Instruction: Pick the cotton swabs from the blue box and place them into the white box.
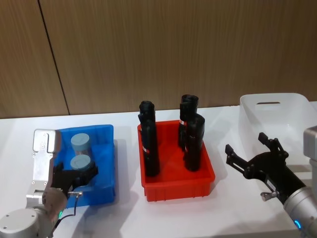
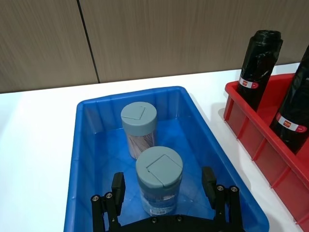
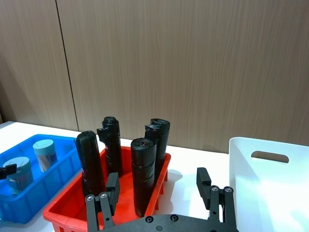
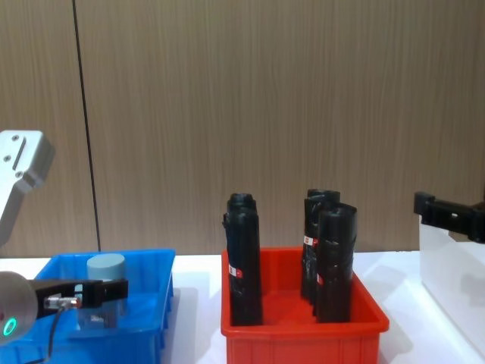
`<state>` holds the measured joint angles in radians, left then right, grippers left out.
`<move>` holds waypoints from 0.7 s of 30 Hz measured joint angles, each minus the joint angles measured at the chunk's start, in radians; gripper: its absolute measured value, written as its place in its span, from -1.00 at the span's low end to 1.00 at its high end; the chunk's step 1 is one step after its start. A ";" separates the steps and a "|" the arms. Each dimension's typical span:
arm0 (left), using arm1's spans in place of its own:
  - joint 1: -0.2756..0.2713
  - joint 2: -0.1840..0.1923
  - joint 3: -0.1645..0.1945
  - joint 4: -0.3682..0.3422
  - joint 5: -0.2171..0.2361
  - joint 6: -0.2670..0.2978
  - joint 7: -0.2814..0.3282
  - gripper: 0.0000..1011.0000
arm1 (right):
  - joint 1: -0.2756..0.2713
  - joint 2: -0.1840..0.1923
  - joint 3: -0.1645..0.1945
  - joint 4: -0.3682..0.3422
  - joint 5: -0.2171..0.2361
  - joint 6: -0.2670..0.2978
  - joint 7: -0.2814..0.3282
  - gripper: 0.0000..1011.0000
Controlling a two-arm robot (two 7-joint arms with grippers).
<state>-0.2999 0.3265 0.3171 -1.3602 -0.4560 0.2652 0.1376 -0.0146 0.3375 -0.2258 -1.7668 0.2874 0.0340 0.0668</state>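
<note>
Cotton swabs (image 2: 138, 128): two jars, upright, lids up, long axis vertical, in blue box (image 2: 77, 159). Left gripper (image 2: 163, 183): wide open, straddling nearer jar (image 2: 159, 166), seemingly not touching. Right gripper (image 1: 246, 144): open, empty, beside white box (image 1: 297, 97).

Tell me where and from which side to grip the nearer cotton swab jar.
Grip the nearer cotton swab jar on its clear round body below the lid, level from the robot's side: it stands upright, a second jar behind it, the open left gripper straddling it. The right gripper hangs by the white box.
</note>
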 joint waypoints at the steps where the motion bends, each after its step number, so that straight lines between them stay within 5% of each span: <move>1: -0.005 -0.001 -0.002 0.010 0.003 0.000 -0.005 0.99 | 0.000 0.000 0.000 0.000 0.000 0.000 0.000 0.98; 21: -0.062 -0.017 -0.017 0.119 0.044 -0.016 -0.077 0.99 | 0.000 0.000 0.000 0.000 0.000 0.000 0.000 0.98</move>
<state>-0.3622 0.3098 0.2998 -1.2416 -0.4124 0.2491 0.0605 -0.0146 0.3374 -0.2258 -1.7668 0.2873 0.0340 0.0668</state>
